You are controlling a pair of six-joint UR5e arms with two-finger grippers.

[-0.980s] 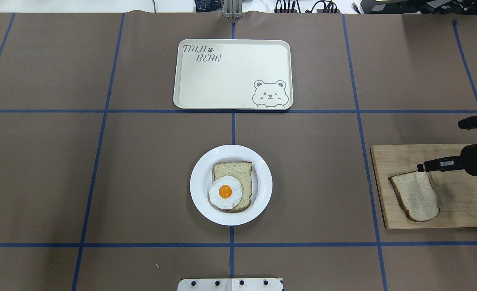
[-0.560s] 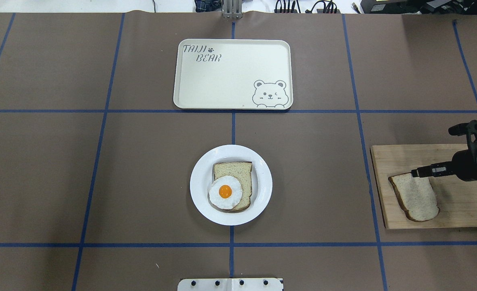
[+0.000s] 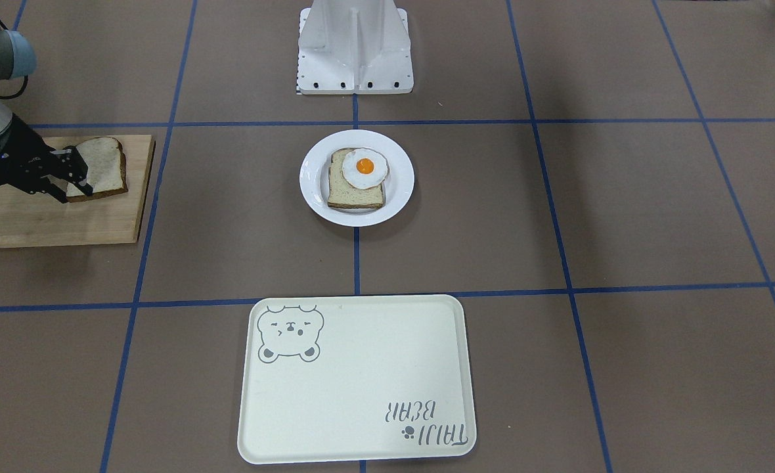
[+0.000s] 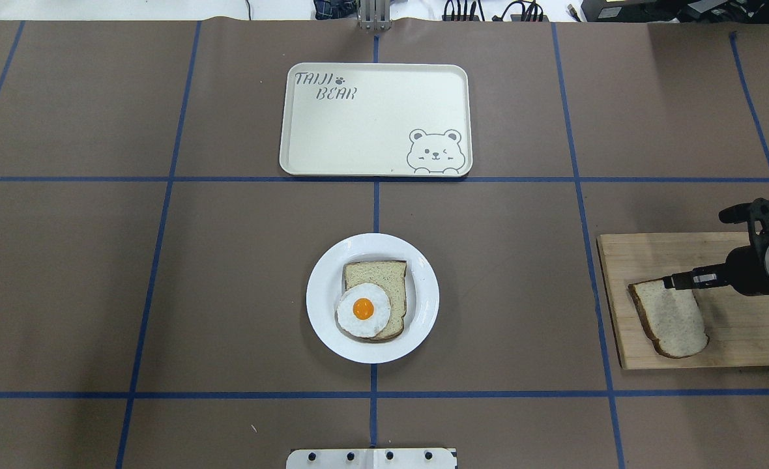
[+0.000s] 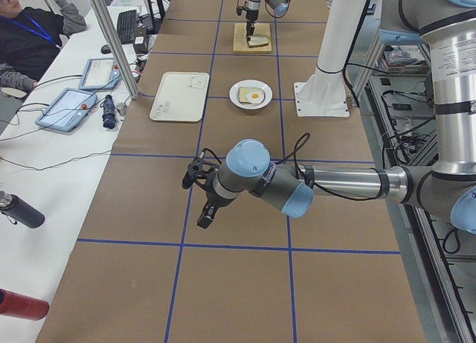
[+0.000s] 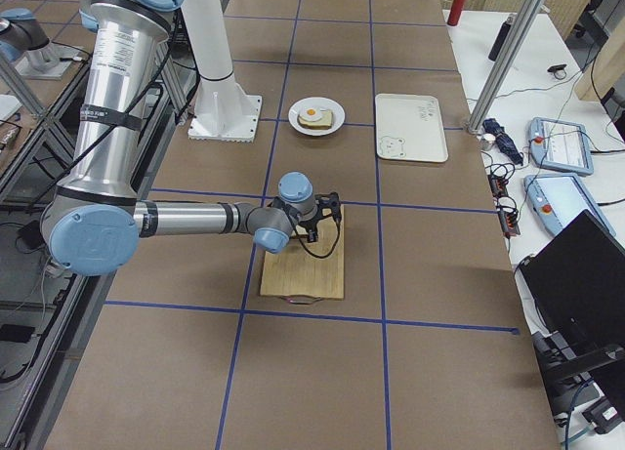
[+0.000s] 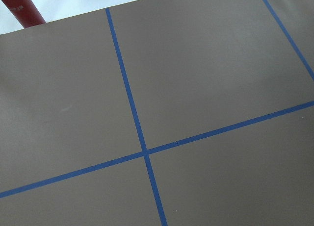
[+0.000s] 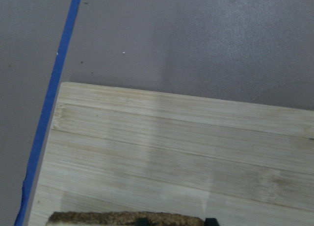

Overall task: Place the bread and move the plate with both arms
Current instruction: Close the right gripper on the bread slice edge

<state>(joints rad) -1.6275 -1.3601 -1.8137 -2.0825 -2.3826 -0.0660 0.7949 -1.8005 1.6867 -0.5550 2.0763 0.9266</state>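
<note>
Presently: right gripper [image 4: 678, 281] at bread [image 4: 671, 319] near desk's right edge, partly open and closing; hazard: shallow crust pinch lets it slip.

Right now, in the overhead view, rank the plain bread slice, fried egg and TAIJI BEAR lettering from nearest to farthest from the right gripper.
From the right gripper:
1. Plain bread slice, right beside it on the wooden board.
2. Fried egg, mid-table on the plate.
3. TAIJI BEAR lettering, in the tray's far left corner.

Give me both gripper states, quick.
Left gripper: open or closed cannot be told.
Right gripper: at the edge of the bread on the cutting board; partly open and closing.
</note>
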